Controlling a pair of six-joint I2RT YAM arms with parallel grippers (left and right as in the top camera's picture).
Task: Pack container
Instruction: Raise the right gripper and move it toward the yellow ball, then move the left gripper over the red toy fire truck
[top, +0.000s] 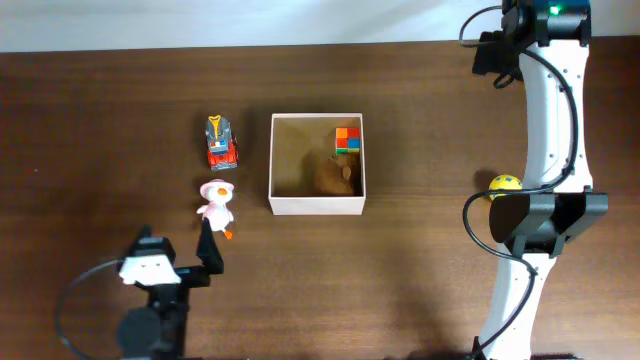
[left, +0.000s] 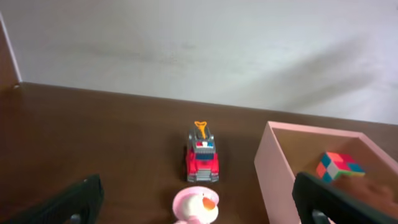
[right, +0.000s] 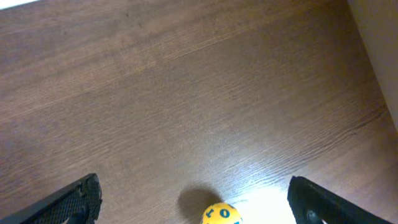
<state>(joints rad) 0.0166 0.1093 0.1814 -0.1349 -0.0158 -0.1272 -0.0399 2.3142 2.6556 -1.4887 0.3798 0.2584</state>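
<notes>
Square shallow open-topped box, pale cream walls, tan cardboard-like inside (top: 317, 207): middle of dark wood counter (top: 100, 120), somewhat nearer far edge.
Inside box: multicoloured cube (top: 347, 138) in far-right corner, brown plush toy (top: 335, 177) just beside it.
Toward left edge from box: red toy fire truck (top: 222, 143), pink-and-white plush duck (top: 216, 205) just nearer.
Yellow ball (right: 221, 214) toward right edge.
Left jaws: spread wide, empty, facing duck.
Right jaws: spread wide, empty, beyond ball.

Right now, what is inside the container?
The container holds a multicoloured cube in one corner and a brown soft toy right next to it. The rest of its tan floor shows bare. Anything beneath those two is covered.
</notes>
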